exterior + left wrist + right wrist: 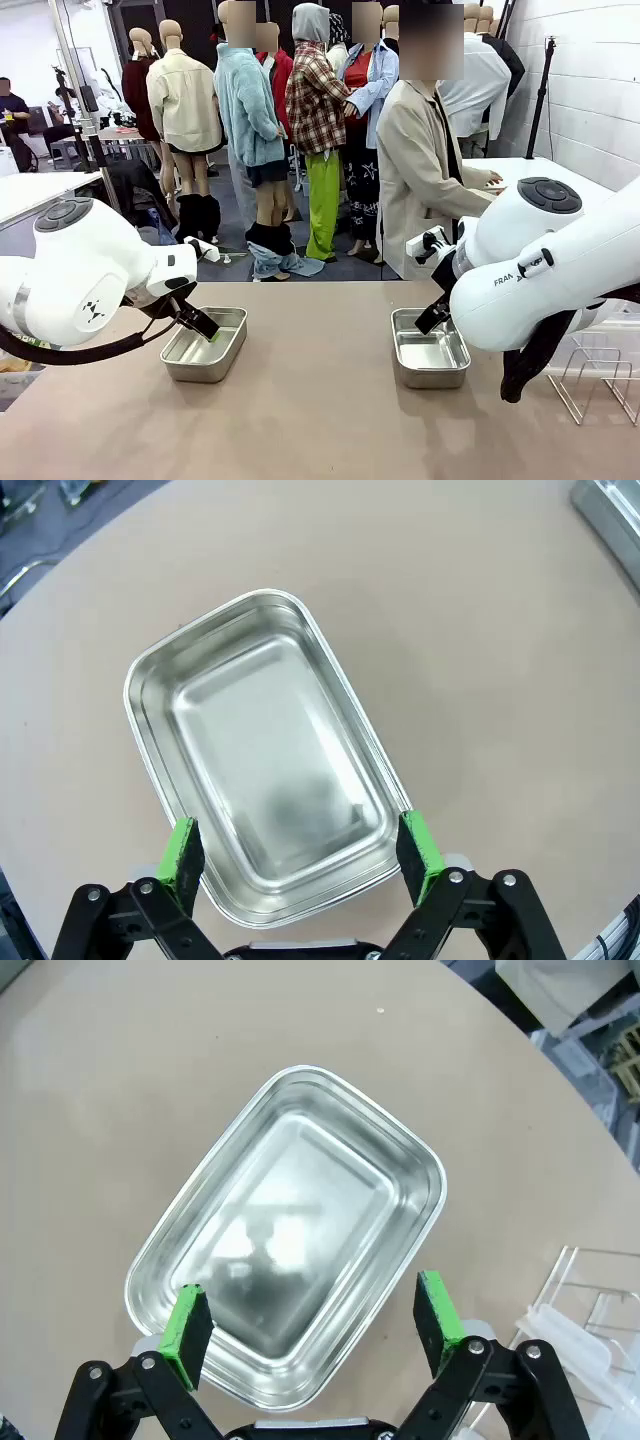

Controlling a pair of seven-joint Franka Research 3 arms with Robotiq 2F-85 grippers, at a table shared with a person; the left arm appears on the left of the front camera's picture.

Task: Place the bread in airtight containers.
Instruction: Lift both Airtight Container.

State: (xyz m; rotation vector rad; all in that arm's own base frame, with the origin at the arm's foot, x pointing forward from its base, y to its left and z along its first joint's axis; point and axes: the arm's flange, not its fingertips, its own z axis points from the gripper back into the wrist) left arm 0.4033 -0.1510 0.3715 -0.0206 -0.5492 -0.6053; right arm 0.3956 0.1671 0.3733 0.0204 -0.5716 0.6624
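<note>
Both tins sit bare on the table (320, 430), and no bread lies in either, so I'd say the filling hasn't begun.

The left fingers (183, 852) are spread wide with nothing held. The left tin (260, 740) lies between and just ahead of them, its near short end framed by the two green pads. The right fingers (186, 1322) are just as wide and also hold nothing. The right tin (290, 1220) runs away from them at a slant, with one pad over its near rim and the other out over the table beside it. Whether any pad touches steel, I cannot tell.

To do this step well, I'd lift each wrist clear of the rims before moving off, since a light tin would skid at a nudge. Each croissant should then be lowered along the tin's length and into the middle, low enough that a lid can seat.

From the front, the left arm sweeps in low with its wrist bent down towards its tin. The right arm bulks over the other tin, forearm dipping the same way. A person (420, 180) stands beyond the table.
</note>
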